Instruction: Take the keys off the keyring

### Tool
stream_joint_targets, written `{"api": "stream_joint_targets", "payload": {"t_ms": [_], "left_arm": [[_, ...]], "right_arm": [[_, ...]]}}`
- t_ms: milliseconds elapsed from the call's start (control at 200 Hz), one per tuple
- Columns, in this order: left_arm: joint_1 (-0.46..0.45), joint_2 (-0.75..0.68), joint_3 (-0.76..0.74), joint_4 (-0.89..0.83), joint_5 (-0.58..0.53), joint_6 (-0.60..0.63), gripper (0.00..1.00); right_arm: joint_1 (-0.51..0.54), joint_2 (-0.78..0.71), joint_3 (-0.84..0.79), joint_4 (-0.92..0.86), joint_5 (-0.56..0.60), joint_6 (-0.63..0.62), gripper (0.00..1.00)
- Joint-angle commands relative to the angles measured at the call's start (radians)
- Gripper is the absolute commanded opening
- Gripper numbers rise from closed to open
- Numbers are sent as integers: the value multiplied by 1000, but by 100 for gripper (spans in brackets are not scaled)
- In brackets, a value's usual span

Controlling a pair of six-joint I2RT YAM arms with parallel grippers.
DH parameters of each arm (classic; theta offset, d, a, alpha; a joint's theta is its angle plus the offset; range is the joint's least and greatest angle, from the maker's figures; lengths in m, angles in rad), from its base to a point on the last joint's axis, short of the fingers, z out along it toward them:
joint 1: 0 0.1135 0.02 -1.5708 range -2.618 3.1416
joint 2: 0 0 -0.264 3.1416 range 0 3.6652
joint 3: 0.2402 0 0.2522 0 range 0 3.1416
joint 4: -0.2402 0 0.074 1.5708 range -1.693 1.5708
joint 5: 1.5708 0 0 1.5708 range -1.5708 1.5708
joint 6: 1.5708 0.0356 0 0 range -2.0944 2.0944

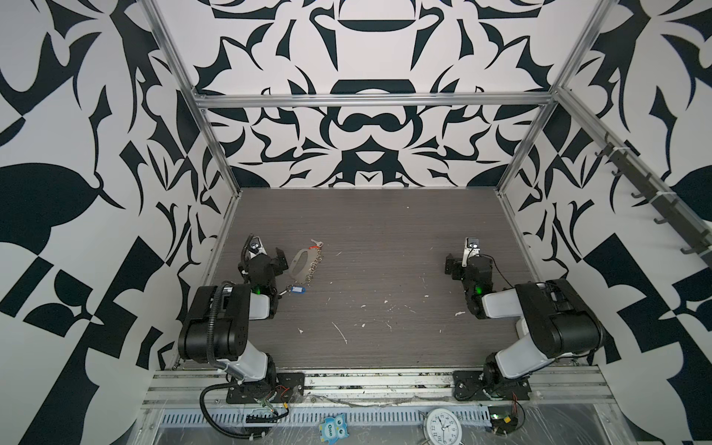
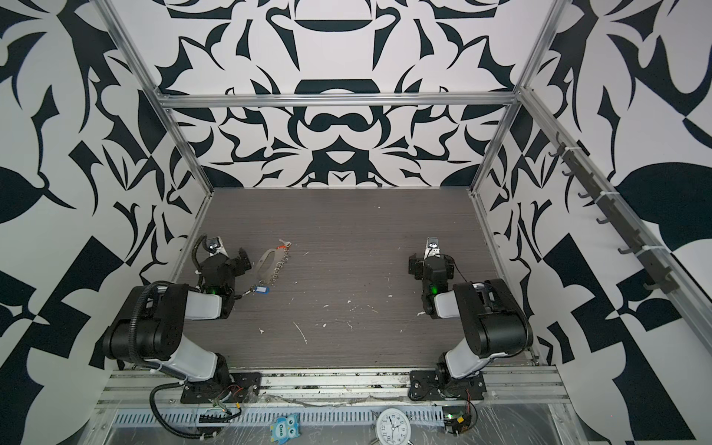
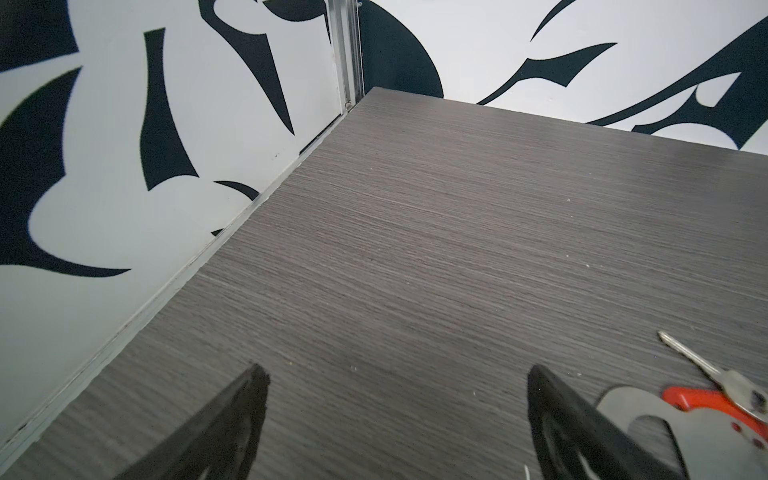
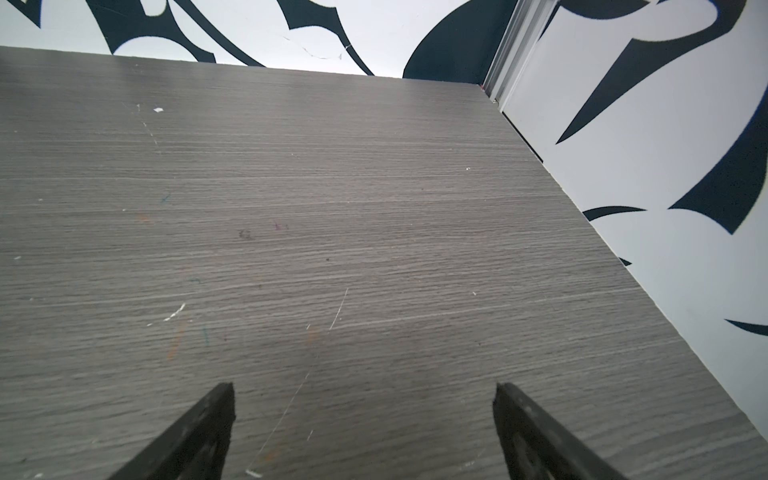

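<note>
Keyring [image 3: 706, 453] cut off at wrist-view edge; left end effector [image 3: 395, 376], right end effector [image 4: 363, 392] gaping, empty.

So the flat silver D-shaped metal keyring plate [image 1: 298, 266] [image 2: 265, 264] lies flat on the grey wood-grain tabletop [image 1: 385, 239], over on the left side, with its row of small silver rings [image 1: 316, 261] strung along the straight edge. The red oblong plastic key tag [image 1: 316, 243] [image 3: 694, 400] sits at the plate's far end, touching it, with a small silver metal key [image 3: 702, 368] beside it. The blue oblong plastic key tag [image 1: 298, 289] [image 2: 262, 289] lies flat just off the near end; can't tell whether it's hooked on.
</note>
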Motion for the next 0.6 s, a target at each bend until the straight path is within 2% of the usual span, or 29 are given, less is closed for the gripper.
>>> {"api": "stream_joint_targets", "payload": {"t_ms": [0,595], "left_arm": [[2,2,9,28,4,-6,99],[1,4,13,21,4,-5,99]], "right_arm": [[-5,-17,15,16,-4,-5,100],[-5,-18,20,12,-27,-9,100]]}}
